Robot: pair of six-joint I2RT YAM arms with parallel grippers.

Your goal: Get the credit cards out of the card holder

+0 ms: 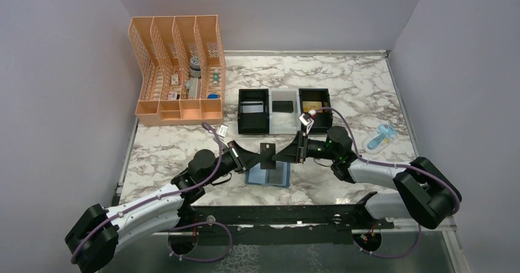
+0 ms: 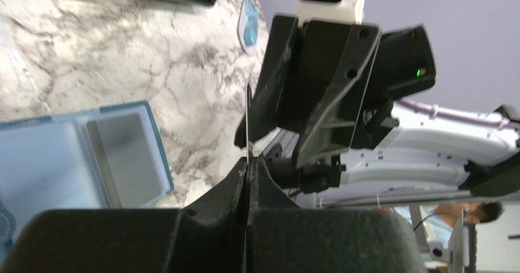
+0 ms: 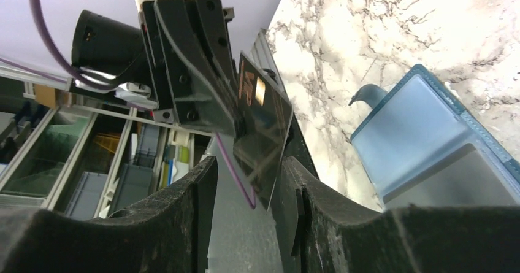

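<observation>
Left gripper [image 1: 259, 158] pinches thin black rectangular credit card [image 1: 268, 155]; right gripper [image 1: 279, 156] straddles it, jaws spread. Premature left release risks dropping it.

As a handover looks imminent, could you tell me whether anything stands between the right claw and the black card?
Nothing visible does: the black card, pinched by the left claw, sits between the open fingers of the right claw.
</observation>
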